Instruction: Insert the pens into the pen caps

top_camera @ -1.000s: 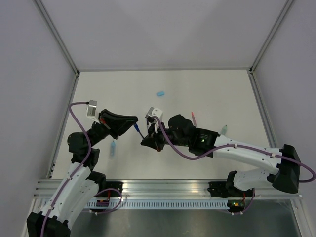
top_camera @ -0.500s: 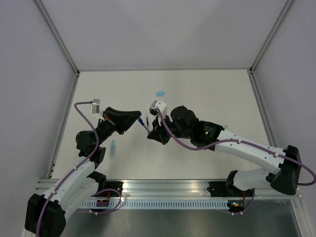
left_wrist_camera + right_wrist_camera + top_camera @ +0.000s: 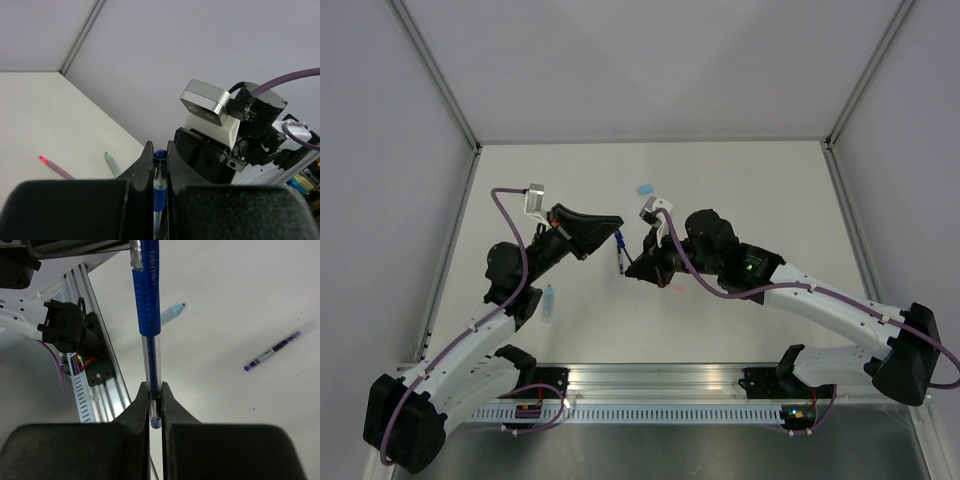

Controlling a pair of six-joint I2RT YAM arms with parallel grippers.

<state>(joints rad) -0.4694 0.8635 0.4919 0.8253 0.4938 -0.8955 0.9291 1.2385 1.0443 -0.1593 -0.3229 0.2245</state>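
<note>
Blue pen (image 3: 618, 251): held off the table (image 3: 750, 190) at the middle of the top view, between the two grippers
Long axis, top view: slanting from upper left down to lower right, upper end at the left gripper (image 3: 613, 238), lower end at the right gripper (image 3: 630, 268)
Long axis, right wrist view: pen (image 3: 148, 300) runs from the top edge down to bottom centre, leaning a little to the right as it descends; thick blue grip sleeve above, clear thin barrel below
Left gripper, own view (image 3: 159, 151): fingers pressed together on the pen (image 3: 159, 175), whose rounded blue end shows just past the fingertips, pointing up the frame
Right gripper, own view (image 3: 155, 396): fingers closed on the thin lower barrel; a small blue piece sits at the very bottom between them, cannot tell if it is a cap
Light blue cap (image 3: 645, 187): lying on the table above centre, well apart from the pen
Pale blue marker (image 3: 548, 300): flat on the table at lower left, beside the left arm; in the right wrist view (image 3: 170, 314) just right of the pen, tip to upper right
Purple pen (image 3: 275, 349): flat at right, slanting up to the right
Pink pen (image 3: 56, 168): flat at lower left, red tip toward upper left
Pale green marker (image 3: 112, 164): near the pink pen, to its right
</note>
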